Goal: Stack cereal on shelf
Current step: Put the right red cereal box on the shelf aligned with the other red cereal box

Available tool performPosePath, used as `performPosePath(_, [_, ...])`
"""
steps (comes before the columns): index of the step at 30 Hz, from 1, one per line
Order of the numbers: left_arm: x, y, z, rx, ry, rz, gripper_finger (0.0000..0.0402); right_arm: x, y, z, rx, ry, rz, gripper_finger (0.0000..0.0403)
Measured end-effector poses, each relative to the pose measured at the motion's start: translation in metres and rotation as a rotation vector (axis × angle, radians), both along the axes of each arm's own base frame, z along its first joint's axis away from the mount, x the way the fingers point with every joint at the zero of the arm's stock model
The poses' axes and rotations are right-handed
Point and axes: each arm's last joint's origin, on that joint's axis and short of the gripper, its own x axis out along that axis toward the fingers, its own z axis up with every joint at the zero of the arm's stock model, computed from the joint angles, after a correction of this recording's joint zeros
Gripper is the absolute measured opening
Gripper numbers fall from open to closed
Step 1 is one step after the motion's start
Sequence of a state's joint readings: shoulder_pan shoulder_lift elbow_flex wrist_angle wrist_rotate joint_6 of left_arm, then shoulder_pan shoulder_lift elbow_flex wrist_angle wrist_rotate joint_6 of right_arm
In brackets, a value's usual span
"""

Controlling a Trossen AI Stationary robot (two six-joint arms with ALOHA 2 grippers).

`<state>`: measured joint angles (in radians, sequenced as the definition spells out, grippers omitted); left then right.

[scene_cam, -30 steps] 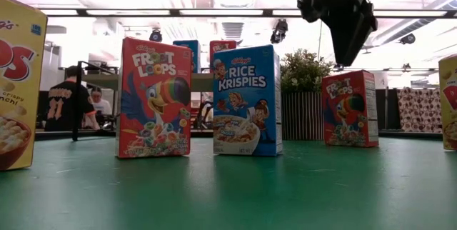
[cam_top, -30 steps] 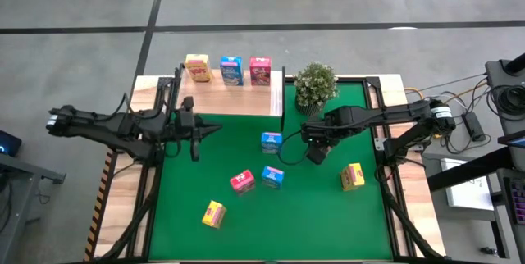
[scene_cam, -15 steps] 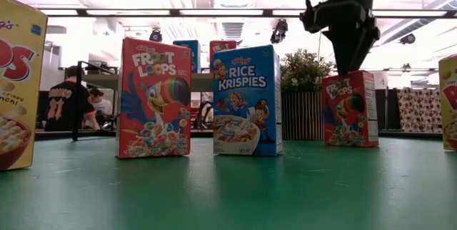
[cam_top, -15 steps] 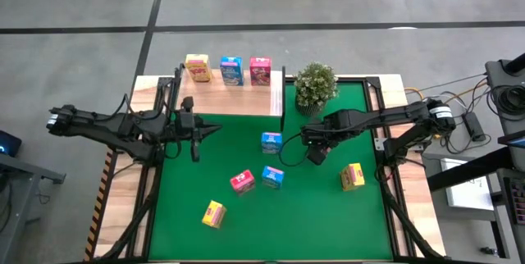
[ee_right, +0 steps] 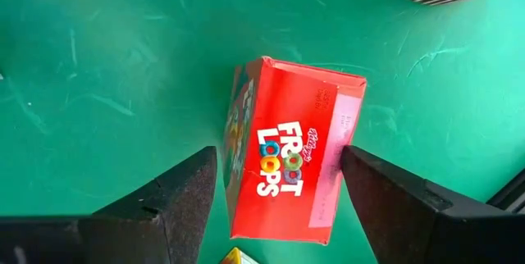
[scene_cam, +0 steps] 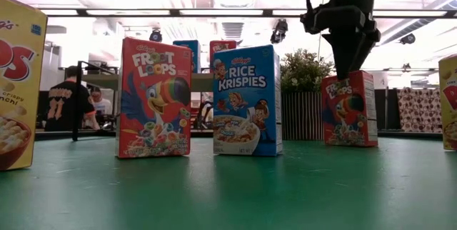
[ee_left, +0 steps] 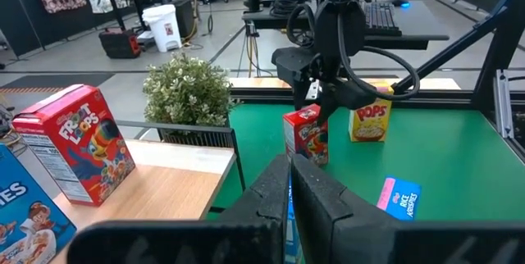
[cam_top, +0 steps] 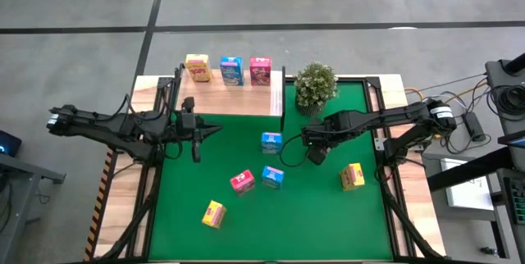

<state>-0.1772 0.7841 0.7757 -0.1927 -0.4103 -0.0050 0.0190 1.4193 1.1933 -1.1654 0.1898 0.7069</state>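
Fingers of the right gripper point(ee_right: 275, 194) now stand partly apart, wider than a second ago, and have come down over the upright red cereal box point(ee_right: 289, 151) beside the potted plant point(cam_top: 315, 85), holding nothing; probably grasping comes next. Left gripper point(ee_left: 289, 194) waits shut near the shelf point(cam_top: 221, 100).

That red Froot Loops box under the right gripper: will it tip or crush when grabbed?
The red Froot Loops box stands upright and narrow, so an off-centre touch could probably tip it. It looks like thin cardboard, likely light and somewhat crushable. The right gripper is open, straddling its top.
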Motion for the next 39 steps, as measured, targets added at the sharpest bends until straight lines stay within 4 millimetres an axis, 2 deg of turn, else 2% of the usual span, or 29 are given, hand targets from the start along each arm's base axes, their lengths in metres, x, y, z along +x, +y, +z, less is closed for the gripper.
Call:
performPosePath(11, [0.000,0.000,0.003,0.009,-0.025,-0.003,0.0000,-0.002,-0.001,0.016,-0.021,-0.002,0.008,0.0254])
performPosePath(26, [0.003,-0.001,0.001,0.015,-0.012,-0.004,0.0000,-0.004,-0.001,-0.005,-0.022,0.019,0.019,0.0253])
performPosePath(39, [0.008,-0.001,-0.003,0.019,0.010,-0.004,0.0000,-0.003,0.000,-0.004,-0.015,0.008,0.024,0.0193])
